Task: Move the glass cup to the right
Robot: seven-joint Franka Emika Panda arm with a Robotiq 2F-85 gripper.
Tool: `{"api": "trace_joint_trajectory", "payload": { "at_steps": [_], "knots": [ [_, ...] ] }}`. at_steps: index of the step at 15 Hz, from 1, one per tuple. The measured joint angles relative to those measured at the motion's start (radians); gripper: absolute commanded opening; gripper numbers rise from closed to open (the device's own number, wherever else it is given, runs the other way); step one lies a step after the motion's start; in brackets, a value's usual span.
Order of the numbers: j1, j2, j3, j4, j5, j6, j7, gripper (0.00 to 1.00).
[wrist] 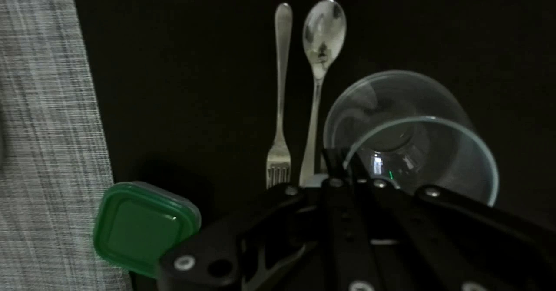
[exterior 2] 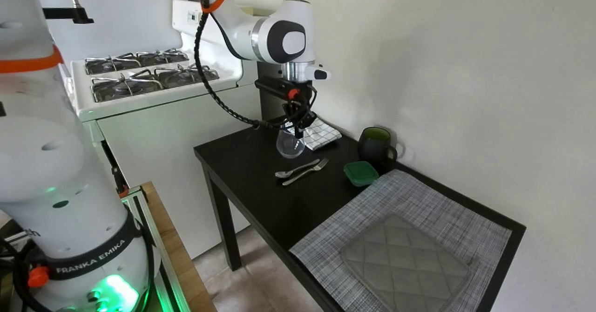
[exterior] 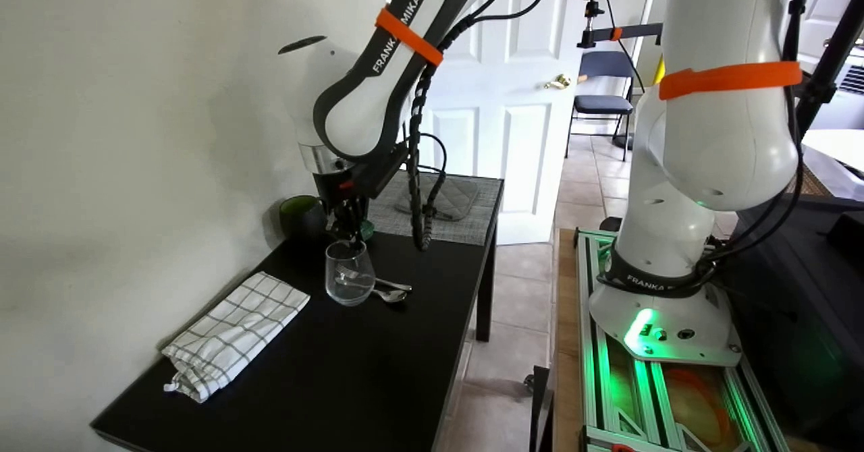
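Note:
The clear glass cup (exterior: pixel 349 282) is at the black table in both exterior views (exterior 2: pixel 288 147), between the checked cloth and the cutlery. It also shows in the wrist view (wrist: pixel 451 165), right of centre, with its round rim towards the camera. My gripper (wrist: pixel 346 164) has its two dark fingers closed on the cup's near-left wall, one inside the rim and one outside. In the exterior views the fingertips (exterior: pixel 356 241) reach the cup's rim from above (exterior 2: pixel 298 134). I cannot tell whether the cup's base touches the table.
A fork (wrist: pixel 281 78) and a spoon (wrist: pixel 325 34) lie beside the cup. A green-lidded box (exterior 2: pixel 361 173) and a dark green mug (exterior 2: pixel 374 146) stand near the wall. The checked cloth (exterior: pixel 236 330) lies along the wall. A grey placemat (exterior 2: pixel 326 251) bears a quilted mat (exterior 2: pixel 405 261).

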Motion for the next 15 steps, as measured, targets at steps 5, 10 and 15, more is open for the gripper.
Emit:
{"api": "trace_joint_trajectory", "payload": {
  "at_steps": [5, 10, 15],
  "knots": [
    [-0.039, -0.034, -0.046, 0.000, -0.092, -0.056, 0.000, 0.01],
    [-0.084, -0.037, -0.086, 0.000, -0.165, -0.059, 0.003, 0.01],
    [-0.115, -0.031, -0.108, -0.008, -0.196, -0.059, 0.003, 0.01]
  ]
}}
